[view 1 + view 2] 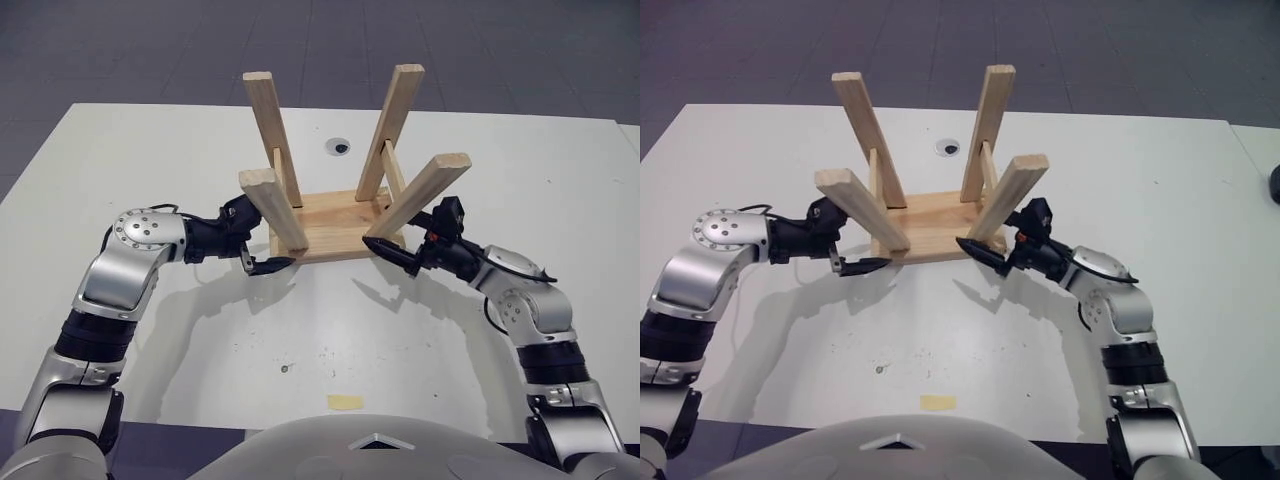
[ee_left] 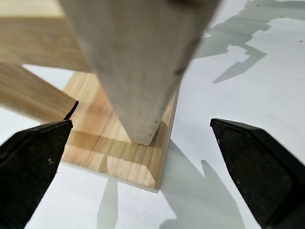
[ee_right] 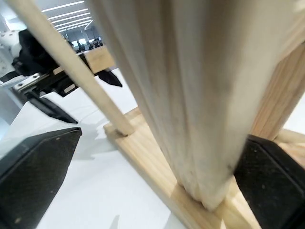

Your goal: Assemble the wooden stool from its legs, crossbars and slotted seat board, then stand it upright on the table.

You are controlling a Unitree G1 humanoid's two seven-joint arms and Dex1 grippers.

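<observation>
The wooden stool lies upside down, its seat board [image 1: 325, 228] flat on the white table [image 1: 130, 160] and its four legs splaying upward. Thin crossbars [image 1: 284, 176] join the legs on each side. My left gripper [image 1: 262, 252] is open, low by the front-left leg [image 1: 272, 205]; in the left wrist view its fingers [image 2: 33, 162] stand wide on either side of that leg's foot [image 2: 138, 71]. At the front-right leg [image 1: 420, 192] my right gripper [image 1: 400, 242] is open too, the leg [image 3: 190, 95] rising between its fingers [image 3: 38, 167] at the board.
A round hole [image 1: 340, 147] sits in the table behind the stool. A yellow scrap of tape [image 1: 345, 402] lies near the front edge, with a small dark speck [image 1: 285, 368] close by. Bare table lies on both sides.
</observation>
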